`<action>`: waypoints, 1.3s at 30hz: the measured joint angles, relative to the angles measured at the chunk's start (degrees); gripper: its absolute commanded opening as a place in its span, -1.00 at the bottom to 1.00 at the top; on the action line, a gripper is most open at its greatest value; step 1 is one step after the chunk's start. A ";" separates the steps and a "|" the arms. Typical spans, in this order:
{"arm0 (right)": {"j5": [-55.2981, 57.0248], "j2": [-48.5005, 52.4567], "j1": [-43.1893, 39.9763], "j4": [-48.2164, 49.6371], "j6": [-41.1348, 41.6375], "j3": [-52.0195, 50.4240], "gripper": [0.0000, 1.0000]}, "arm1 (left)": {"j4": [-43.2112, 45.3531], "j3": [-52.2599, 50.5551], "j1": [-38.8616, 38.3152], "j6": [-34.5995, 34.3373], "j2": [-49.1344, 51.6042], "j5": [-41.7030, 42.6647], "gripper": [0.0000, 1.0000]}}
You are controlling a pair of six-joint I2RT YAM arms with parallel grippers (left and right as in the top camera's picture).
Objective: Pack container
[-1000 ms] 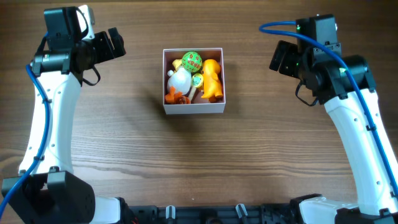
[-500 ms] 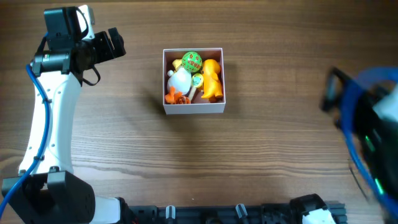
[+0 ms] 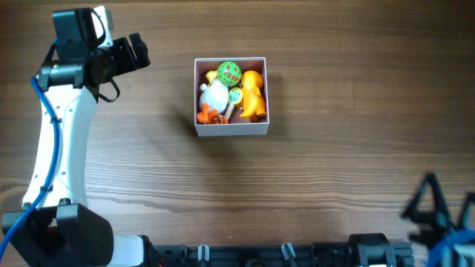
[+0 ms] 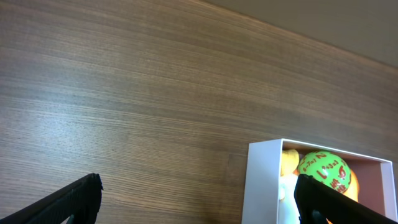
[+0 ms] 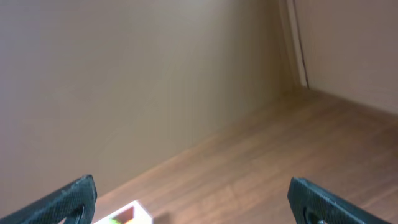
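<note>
Left gripper (image 3: 139, 50) hangs in the upper left of the overhead frame, fingers spread wide and holding nothing, tips pointing toward the container (image 3: 231, 128). That white box sits upper centre on the wooden table (image 3: 334, 170), and it's packed: green ball (image 3: 228, 72), orange toy (image 3: 254, 93), white toy (image 3: 215, 95). Right gripper (image 5: 193, 200), blurred at the lower right edge overhead, shows fingers wide apart in its wrist view, nothing between them.
</note>
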 measured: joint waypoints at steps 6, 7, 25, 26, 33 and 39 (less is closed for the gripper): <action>-5.70 -1.99 -0.79 26.05 -0.39 -24.17 1.00 | 0.00 0.00 0.00 0.00 0.00 -0.02 0.99; -7.06 -2.14 -0.79 30.84 -1.25 -27.89 0.99 | 0.00 0.00 0.00 0.02 0.00 0.00 0.99; -19.50 -7.87 -0.79 49.99 -22.69 -52.06 0.99 | -0.02 0.00 0.00 0.00 0.00 0.00 0.99; -20.79 -7.87 -0.79 50.03 -25.09 -52.65 1.00 | -0.02 0.00 0.00 0.00 0.00 0.00 0.99; -22.45 -7.91 -0.79 52.06 -29.03 -56.65 0.99 | -0.02 0.00 0.00 0.02 0.00 0.00 0.99; -22.45 -7.91 -0.79 52.41 -29.62 -56.65 1.00 | -0.02 0.00 0.00 0.00 0.00 0.00 0.99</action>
